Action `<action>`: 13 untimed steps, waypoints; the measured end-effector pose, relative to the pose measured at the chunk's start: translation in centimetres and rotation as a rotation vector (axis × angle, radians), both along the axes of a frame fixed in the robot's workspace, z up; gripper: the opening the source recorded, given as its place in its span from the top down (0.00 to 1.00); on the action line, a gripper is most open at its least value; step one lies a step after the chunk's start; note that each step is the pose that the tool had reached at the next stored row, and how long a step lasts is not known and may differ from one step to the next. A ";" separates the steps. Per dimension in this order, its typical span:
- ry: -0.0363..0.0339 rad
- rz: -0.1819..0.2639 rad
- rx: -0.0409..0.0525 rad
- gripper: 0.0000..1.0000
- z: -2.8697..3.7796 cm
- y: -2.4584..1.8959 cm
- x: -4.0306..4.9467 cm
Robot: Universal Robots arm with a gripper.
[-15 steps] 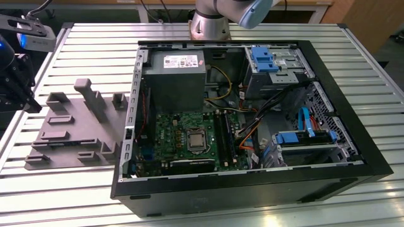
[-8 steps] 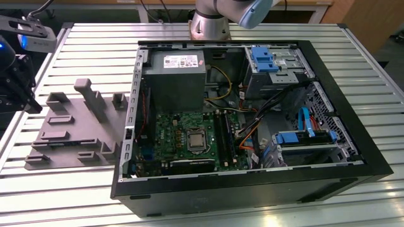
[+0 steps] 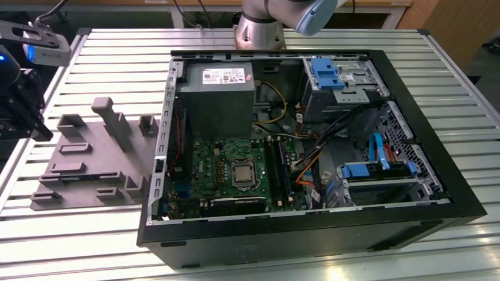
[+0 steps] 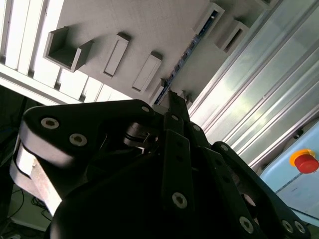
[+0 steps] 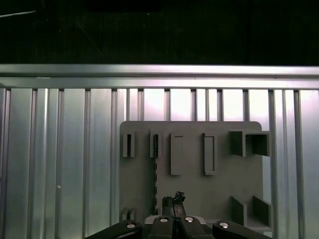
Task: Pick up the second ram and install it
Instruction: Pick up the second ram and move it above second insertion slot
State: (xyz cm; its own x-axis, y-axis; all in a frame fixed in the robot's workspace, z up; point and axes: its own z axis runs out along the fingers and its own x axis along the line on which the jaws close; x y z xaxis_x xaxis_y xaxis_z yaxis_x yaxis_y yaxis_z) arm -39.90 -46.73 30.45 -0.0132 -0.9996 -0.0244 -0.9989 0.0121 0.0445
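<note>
**Aluminium slats, grey plastic: the pick is not yet made**

In the exterior view, the slatted metal table (image 3: 117, 52) carries an open computer case (image 3: 312, 243) across its middle. The motherboard (image 3: 226, 170) is exposed, and its memory slots (image 3: 279, 167) run beside the processor socket. A grey moulded tray (image 3: 86, 158) lies near the table's edge on the exterior view's left, just beside the case.

In the second wrist view, the gripper (image 4: 174, 99) hangs over the tray. Its fingertips are drawn together to a point, with nothing between them. Just beyond the tips, the second ram (image 4: 185, 54) stands on edge in a long groove of the tray. Its far end is tucked into a slotted block, and it looks apart from the fingers.

In the first wrist view, looking down on the tray, the stick reads as a thin dark line. It runs just beside the closed tips, not between them.

I judge the step in hand to be the approach for the pick; none of the installing has begun. A grasp from here would call for the fingers to part enough to straddle the thin stick. They would need to sit square to its long edge and centred along it. The descent would need to be straight, so the stick does not wedge in its groove.
</note>
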 end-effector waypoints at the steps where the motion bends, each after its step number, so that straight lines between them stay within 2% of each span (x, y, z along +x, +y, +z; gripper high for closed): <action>1: 0.0000 0.000 0.0000 0.89 -0.03 0.00 0.00; 13: 0.0000 0.000 0.0000 0.89 -0.33 0.00 0.00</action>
State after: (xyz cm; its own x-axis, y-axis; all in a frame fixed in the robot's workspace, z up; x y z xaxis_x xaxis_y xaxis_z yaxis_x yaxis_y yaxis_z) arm -39.90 -46.73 30.12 -0.0131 -0.9996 -0.0244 -0.9989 0.0120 0.0446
